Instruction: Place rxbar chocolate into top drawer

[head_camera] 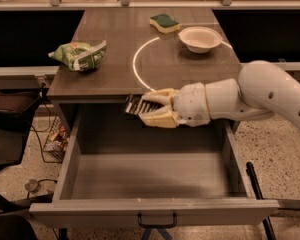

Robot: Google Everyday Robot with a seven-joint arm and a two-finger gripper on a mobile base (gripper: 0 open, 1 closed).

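My gripper comes in from the right on a white arm and is shut on the rxbar chocolate, a small dark bar with white lettering. It holds the bar in the air just past the table's front edge, above the back of the open top drawer. The drawer is pulled out wide, its flat front panel has a small black handle, and its inside shows nothing in it.
On the table top lie a green-and-white snack bag at the left, a yellow sponge with a green top and a white bowl at the back. A black rod leans right of the drawer. Cables lie on the floor at the left.
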